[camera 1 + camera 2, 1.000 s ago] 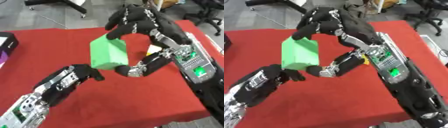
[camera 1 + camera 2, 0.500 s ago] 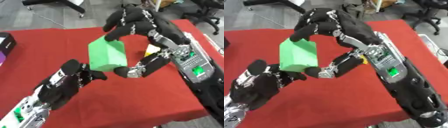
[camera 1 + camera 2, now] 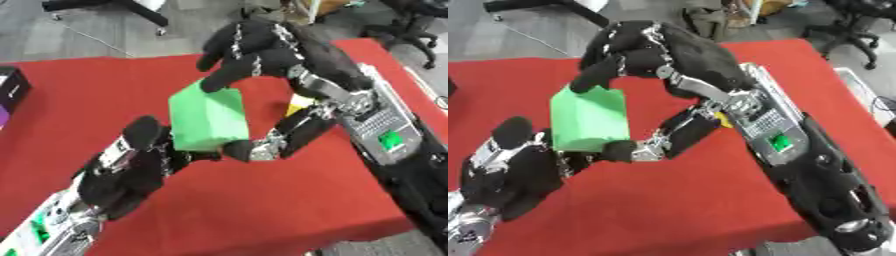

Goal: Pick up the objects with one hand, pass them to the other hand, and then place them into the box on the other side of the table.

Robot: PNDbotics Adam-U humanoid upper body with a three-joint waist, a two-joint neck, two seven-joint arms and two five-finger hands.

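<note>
A green block (image 3: 206,120) hangs in the air over the red table (image 3: 87,85). My right hand (image 3: 262,45) is shut on it: fingers curl over its top edge and the thumb (image 3: 262,147) presses under its bottom right corner. My left hand (image 3: 131,167) has come up from the lower left, right at the block's lower left side. Its thumb stands beside the block's left edge and its fingers reach under the bottom edge, still spread. Whether they touch the block I cannot tell.
A small yellow thing (image 3: 299,104) lies on the table behind my right forearm. A dark box with a purple side (image 3: 10,92) shows at the left edge. Office chair legs (image 3: 105,6) stand on the floor beyond the table.
My left hand has risen from the lower left and closed in on the block's lower left side. The right hand still holds the block in about the same place.
</note>
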